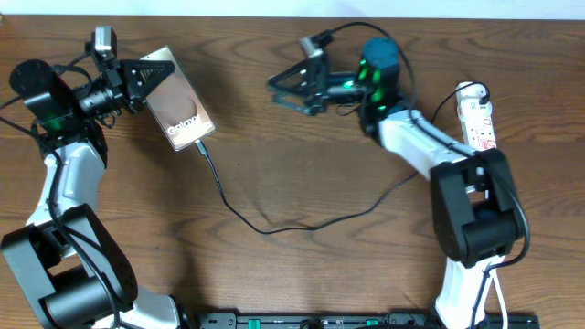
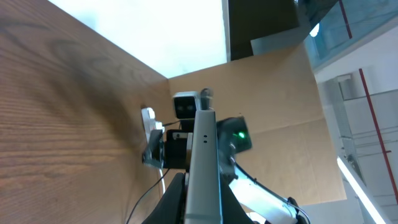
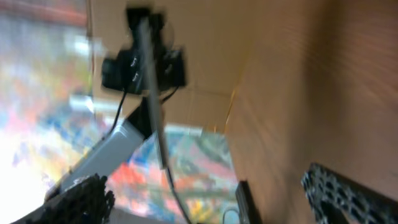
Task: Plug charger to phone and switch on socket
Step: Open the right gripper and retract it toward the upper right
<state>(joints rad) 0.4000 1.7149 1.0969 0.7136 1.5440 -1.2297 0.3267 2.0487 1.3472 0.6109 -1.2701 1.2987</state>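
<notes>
My left gripper [image 1: 137,78] is shut on the upper end of the bronze-brown phone [image 1: 180,111], which shows white "Galaxy" lettering. In the left wrist view the phone [image 2: 205,168] stands edge-on between the fingers. The thin black charger cable [image 1: 265,228] meets the phone's lower end and runs across the table toward the white socket strip [image 1: 477,114] at the far right. My right gripper [image 1: 285,89] is open and empty, right of the phone and apart from it. The blurred right wrist view shows the phone [image 3: 151,74] edge-on with the cable [image 3: 171,186] hanging below it, and the right gripper's fingers [image 3: 211,205] spread.
The right arm's base [image 1: 471,210] stands in front of the socket strip. The wooden table [image 1: 302,174] has cardboard walls at its sides. Thicker robot cables loop near the right arm [image 1: 402,55].
</notes>
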